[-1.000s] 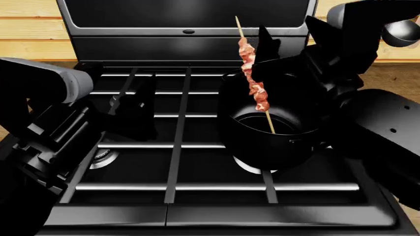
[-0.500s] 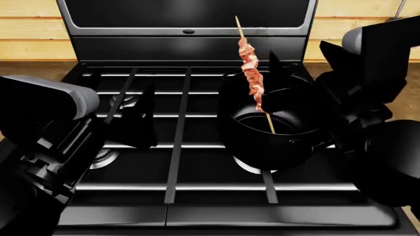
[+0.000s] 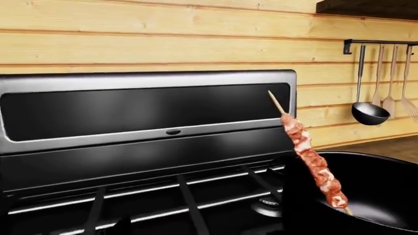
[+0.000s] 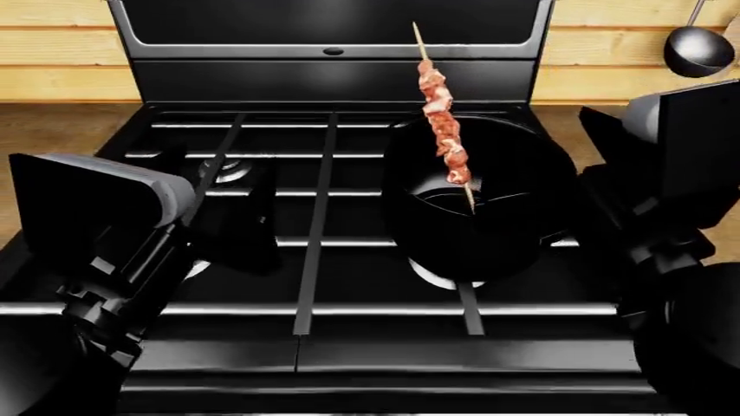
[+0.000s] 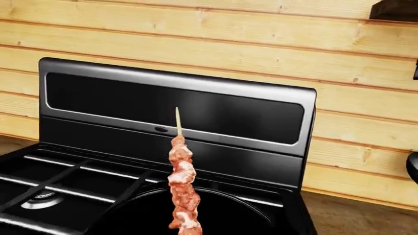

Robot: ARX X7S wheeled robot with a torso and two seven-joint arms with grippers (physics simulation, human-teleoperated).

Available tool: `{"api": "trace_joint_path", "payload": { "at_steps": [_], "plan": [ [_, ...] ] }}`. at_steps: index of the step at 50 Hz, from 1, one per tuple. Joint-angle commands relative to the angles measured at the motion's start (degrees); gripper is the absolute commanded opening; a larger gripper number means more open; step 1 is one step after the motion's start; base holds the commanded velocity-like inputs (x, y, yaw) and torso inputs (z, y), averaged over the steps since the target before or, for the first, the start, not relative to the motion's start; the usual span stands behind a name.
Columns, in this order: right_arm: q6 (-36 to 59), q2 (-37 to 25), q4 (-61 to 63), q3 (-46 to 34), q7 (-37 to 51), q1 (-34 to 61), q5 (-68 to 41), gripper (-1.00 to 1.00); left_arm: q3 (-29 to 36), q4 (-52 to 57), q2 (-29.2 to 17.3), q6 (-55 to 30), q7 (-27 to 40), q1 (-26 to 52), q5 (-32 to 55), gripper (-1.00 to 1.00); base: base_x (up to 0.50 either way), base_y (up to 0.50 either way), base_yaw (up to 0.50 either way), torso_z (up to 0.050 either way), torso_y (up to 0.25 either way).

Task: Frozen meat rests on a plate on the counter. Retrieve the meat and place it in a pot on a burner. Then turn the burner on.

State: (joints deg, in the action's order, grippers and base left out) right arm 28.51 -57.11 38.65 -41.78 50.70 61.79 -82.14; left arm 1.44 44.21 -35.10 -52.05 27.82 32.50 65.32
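Observation:
The frozen meat (image 4: pixel 443 130) on its skewer stands leaning in the black pot (image 4: pixel 509 247), its lower tip on the pot's floor. Nothing holds it. It also shows in the left wrist view (image 3: pixel 313 166) and the right wrist view (image 5: pixel 183 186). The pot (image 5: pixel 242 215) sits on the front right burner (image 4: pixel 431 277), whose silver ring shows under its base. My right gripper (image 4: pixel 601 165) is drawn back to the right of the pot, open and empty. My left gripper (image 4: pixel 237 212) hangs over the left grates; its jaws are too dark to read. The plate is out of view.
The stove's raised back panel (image 4: pixel 329 78) stands behind the grates. Other burners show at the left (image 4: pixel 231 169). The counter (image 4: pixel 52 130) flanks the stove. A ladle (image 4: pixel 694 48) hangs on the wall at the right.
My right gripper has pulled back to the right, away from the skewer, which stays standing in the pot. My left arm has dropped lower.

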Motion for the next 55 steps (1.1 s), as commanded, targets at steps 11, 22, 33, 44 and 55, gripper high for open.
{"api": "trace_joint_path", "payload": {
  "at_steps": [11, 22, 33, 44, 55],
  "plan": [
    [-2.6, -2.1, 2.5, 0.8, 0.9, -3.4, 0.6, 1.00, 0.4, 0.0, -0.1, 0.9, 0.5, -0.9, -1.4, 1.00, -0.50, 0.00, 0.00, 0.000, 0.000],
    [-4.0, -2.0, 2.3, 0.9, 0.8, -4.9, 1.7, 1.00, 0.9, -1.1, 0.6, 1.6, 0.0, -1.6, -2.1, 1.00, -0.50, 0.00, 0.00, 0.000, 0.000],
    [-4.0, -1.6, 1.6, 0.7, 0.9, -5.2, 2.6, 1.00, 1.9, -1.7, 0.9, 3.5, -1.4, -2.3, -5.3, 1.00, -0.50, 0.00, 0.00, 0.000, 0.000],
    [-4.5, -1.6, 1.2, 0.7, 0.7, -6.0, 2.9, 1.00, 2.8, -1.7, 0.8, 5.2, -2.3, -3.8, -8.1, 1.00, -0.50, 0.00, 0.00, 0.000, 0.000],
    [-3.9, -1.5, 0.5, 0.0, 1.6, -6.5, 5.1, 1.00, 2.9, -2.7, 2.0, 9.8, -3.7, -6.8, -12.6, 1.00, -0.14, 0.00, 0.00, 0.000, 0.000]
  ]
}}
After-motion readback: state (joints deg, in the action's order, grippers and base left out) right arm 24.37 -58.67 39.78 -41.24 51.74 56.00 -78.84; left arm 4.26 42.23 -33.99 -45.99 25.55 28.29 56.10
